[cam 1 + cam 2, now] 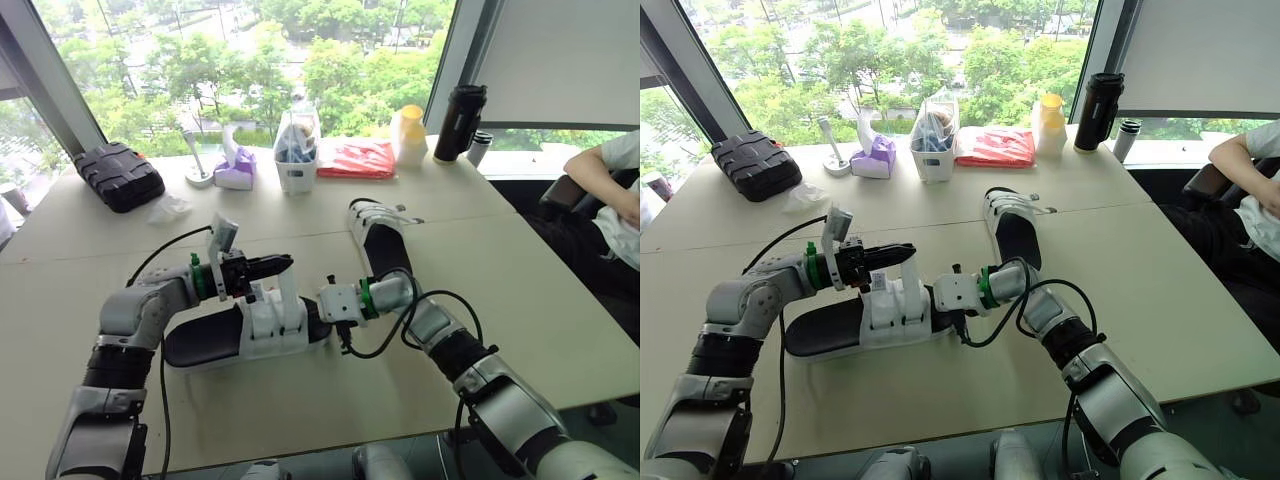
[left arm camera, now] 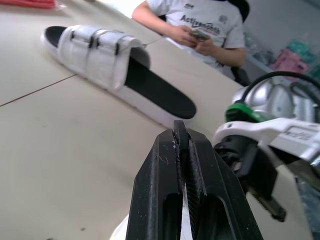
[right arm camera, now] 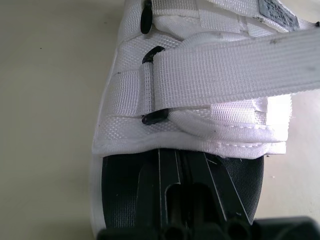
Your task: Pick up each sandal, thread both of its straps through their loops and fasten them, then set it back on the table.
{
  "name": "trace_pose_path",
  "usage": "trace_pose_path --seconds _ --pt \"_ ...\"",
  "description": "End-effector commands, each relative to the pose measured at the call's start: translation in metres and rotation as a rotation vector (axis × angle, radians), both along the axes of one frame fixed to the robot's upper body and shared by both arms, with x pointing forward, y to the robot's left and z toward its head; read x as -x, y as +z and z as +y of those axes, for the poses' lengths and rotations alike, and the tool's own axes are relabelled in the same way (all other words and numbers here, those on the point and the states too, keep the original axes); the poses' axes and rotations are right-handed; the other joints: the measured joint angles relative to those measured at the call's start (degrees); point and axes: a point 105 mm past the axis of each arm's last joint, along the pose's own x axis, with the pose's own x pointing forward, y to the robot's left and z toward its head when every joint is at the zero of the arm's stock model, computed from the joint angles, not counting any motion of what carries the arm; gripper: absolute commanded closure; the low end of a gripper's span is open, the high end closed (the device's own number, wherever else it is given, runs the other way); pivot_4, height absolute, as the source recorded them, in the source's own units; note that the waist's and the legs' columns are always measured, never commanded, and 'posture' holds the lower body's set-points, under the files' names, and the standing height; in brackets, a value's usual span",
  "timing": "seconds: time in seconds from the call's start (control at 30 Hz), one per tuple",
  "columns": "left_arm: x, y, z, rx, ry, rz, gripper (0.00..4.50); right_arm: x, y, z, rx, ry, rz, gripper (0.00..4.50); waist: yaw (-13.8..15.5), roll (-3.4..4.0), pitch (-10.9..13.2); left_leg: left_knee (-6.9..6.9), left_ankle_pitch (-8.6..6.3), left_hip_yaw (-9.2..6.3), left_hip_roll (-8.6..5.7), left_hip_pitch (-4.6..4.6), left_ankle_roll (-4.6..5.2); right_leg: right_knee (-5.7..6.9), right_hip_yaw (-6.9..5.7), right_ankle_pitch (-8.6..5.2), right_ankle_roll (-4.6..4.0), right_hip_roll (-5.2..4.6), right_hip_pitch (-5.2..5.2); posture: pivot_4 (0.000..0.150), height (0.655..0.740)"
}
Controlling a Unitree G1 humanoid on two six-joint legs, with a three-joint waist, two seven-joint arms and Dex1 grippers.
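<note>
Near sandal point(image 1: 215, 342) lying on the table point(image 1: 300, 405), both grippers engaged.
Left gripper point(image 1: 287, 263) is pinched closed on the raised strap point(image 1: 289, 296). Right gripper point(image 3: 181, 161) is closed, empty, and pressed against the sandal's end.

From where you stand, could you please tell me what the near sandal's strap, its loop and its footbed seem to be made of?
The strap is white woven webbing, matte, with a visible ribbed weave. The loop looks like smooth black plastic. The footbed is matte black, probably foam or rubber.

Both eye views overlook one table point(image 1: 560, 330) from above; wrist views sit low, close.
</note>
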Motion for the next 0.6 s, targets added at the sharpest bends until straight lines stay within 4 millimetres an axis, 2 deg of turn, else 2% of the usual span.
trace_pose_path --seconds 0.03,0.33,0.43,0.53,0.6 --pt "-0.014 0.024 0.015 -0.057 0.086 -0.147 4.44 0.011 -0.047 -0.019 0.177 -0.030 0.115 4.50 0.0 -0.02 0.0 0.00 0.00 0.00 0.00 -0.04 0.00 0.00 0.00 0.01 0.01 0.00 -0.03 0.150 0.7400" --pt "-0.010 -0.014 0.014 -0.274 0.033 -0.083 4.44 0.011 -0.048 -0.020 0.180 -0.031 0.113 4.50 0.0 -0.01 0.0 0.00 0.00 0.00 -0.01 -0.03 0.00 0.00 0.00 0.01 0.02 -0.03 -0.02 0.150 0.7400" --pt "-0.006 -0.020 0.012 -0.292 -0.007 -0.035 4.44 0.011 -0.048 -0.020 0.181 -0.030 0.112 4.50 0.0 0.01 0.0 -0.01 0.00 0.00 -0.01 -0.02 0.00 0.00 -0.01 0.01 0.02 -0.03 -0.02 0.150 0.7400" --pt "-0.008 -0.030 0.012 -0.439 -0.030 -0.094 3.52 0.011 -0.047 -0.020 0.181 -0.030 0.112 4.50 0.0 0.01 0.0 -0.01 0.00 0.01 -0.02 -0.01 0.00 0.00 -0.01 0.01 0.05 -0.03 -0.02 0.150 0.7400" --pt "-0.010 -0.034 0.012 -0.511 -0.041 -0.119 3.52 0.011 -0.047 -0.019 0.179 -0.031 0.112 4.50 0.0 0.01 0.0 -0.03 0.00 0.01 -0.02 -0.01 0.00 -0.01 0.00 0.01 0.06 -0.03 -0.02 0.150 0.7400"
